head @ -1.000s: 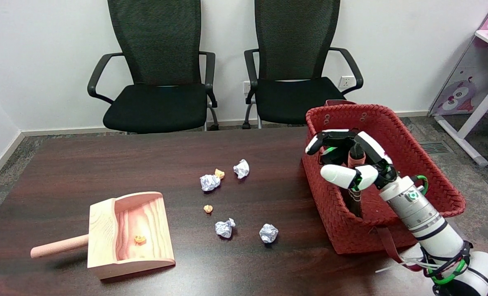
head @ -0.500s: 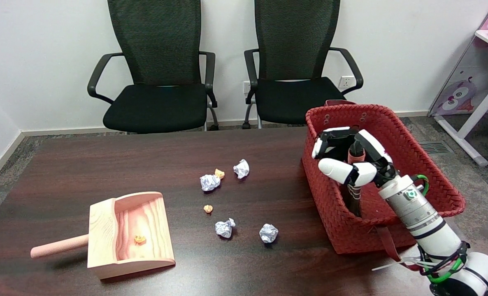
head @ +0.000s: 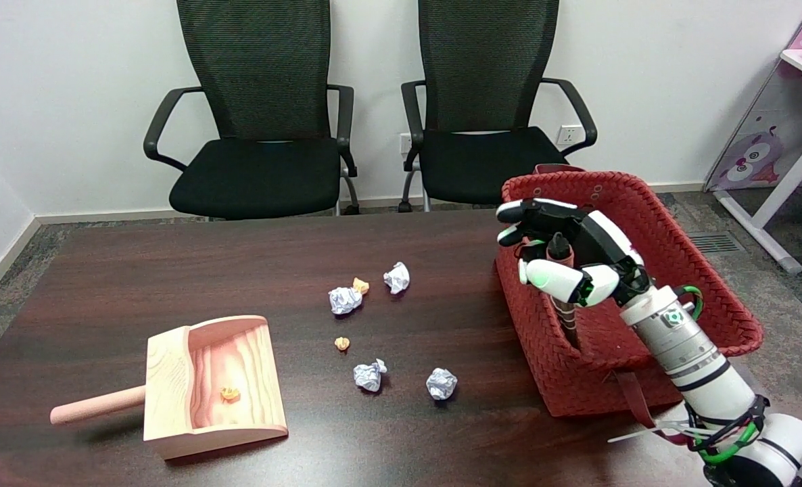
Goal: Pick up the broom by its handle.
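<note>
The broom (head: 563, 284) is standing nearly upright inside the red basket (head: 698, 284), its handle poking up above the near wall, an easy thing to catch. The right hand (head: 570, 253) is opening around that handle near the top, thumb on one side and the other fingers reaching over the far side. It is not yet a firm grasp for a lift. Out on the table (head: 171, 270), paper balls (head: 374, 325) are lying scattered beside a wooden dustpan (head: 215, 385).
</note>
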Tool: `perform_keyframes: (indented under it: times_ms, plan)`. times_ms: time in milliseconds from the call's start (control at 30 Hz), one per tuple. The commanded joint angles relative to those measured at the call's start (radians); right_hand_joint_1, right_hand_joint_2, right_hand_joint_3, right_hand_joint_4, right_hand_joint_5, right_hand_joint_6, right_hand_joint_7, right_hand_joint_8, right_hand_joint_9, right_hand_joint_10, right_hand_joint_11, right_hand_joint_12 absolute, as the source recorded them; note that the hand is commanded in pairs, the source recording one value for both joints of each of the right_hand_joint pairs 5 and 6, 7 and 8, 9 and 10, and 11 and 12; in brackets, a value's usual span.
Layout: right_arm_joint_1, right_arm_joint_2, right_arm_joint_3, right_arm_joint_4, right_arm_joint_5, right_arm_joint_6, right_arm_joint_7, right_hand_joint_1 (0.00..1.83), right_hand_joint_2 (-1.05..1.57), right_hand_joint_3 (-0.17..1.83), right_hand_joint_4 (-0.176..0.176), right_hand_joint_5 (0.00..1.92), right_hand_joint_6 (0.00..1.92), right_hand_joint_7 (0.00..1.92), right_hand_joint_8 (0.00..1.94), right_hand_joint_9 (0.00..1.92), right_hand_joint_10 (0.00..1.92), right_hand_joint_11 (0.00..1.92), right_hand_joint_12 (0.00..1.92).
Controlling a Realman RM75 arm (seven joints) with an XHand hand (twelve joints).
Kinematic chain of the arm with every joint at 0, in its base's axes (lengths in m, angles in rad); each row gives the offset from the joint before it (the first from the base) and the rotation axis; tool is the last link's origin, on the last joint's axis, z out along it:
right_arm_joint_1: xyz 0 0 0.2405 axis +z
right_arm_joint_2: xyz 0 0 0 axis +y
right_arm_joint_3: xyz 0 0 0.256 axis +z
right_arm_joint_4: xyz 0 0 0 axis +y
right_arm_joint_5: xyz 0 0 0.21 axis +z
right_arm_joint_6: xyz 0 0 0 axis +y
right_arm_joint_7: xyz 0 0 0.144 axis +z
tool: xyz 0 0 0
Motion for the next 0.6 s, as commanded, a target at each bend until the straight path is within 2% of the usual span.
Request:
perform_keyframes:
  times_ms: [33,233,600]
  plan:
    - [0.009,0.000,-0.002,-0.017,-0.001,-0.005,-0.008,0.91,0.16,0.98,-0.176,0.41,0.41,0.41,0.41,0.68,0.68,1.10,1.10]
    - [-0.028,-0.009,-0.002,-0.032,0.003,-0.014,-0.006,0.91,0.15,0.93,-0.176,0.36,0.36,0.36,0.36,0.57,0.57,0.98,0.98]
    - [-0.081,-0.031,-0.002,-0.049,0.008,-0.045,-0.008,0.88,0.17,0.89,-0.176,0.33,0.33,0.33,0.33,0.55,0.55,0.99,0.99]
